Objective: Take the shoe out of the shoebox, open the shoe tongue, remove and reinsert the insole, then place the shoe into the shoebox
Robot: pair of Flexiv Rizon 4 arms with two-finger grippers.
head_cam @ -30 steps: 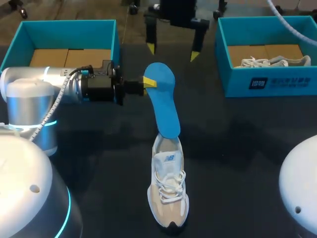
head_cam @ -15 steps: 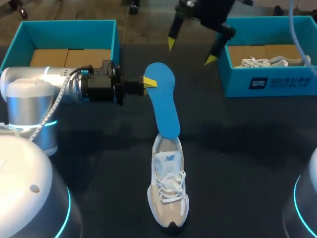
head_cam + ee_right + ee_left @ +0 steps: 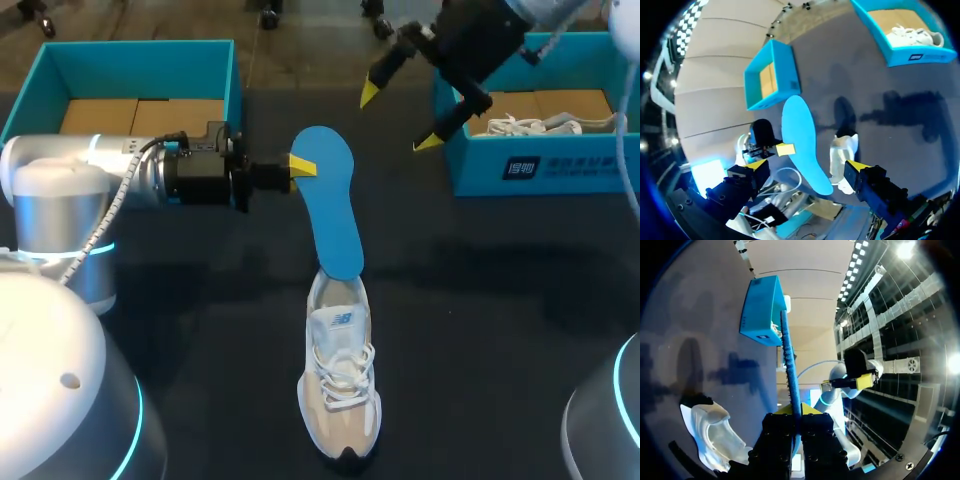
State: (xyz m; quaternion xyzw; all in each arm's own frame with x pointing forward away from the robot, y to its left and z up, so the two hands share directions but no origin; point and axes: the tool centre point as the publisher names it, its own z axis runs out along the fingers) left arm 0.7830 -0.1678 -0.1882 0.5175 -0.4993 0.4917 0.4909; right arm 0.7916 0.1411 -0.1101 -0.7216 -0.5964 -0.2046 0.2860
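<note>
Head view: left gripper (image 3: 298, 165) clamps the blue insole (image 3: 330, 215), whose lower end is clear of the shoe (image 3: 340, 385); right gripper (image 3: 398, 118) gapes beyond it. Left wrist view: insole (image 3: 789, 370) edge-on in the grip, shoe (image 3: 715, 432) beside. Right wrist view: right gripper (image 3: 805, 165) spread, insole (image 3: 800, 135) ahead.

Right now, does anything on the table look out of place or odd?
Only the blue insole: it is held in the air, clear of the shoe, its upper end pinched in the left pincer. Nothing looks spilled or damaged.
</note>
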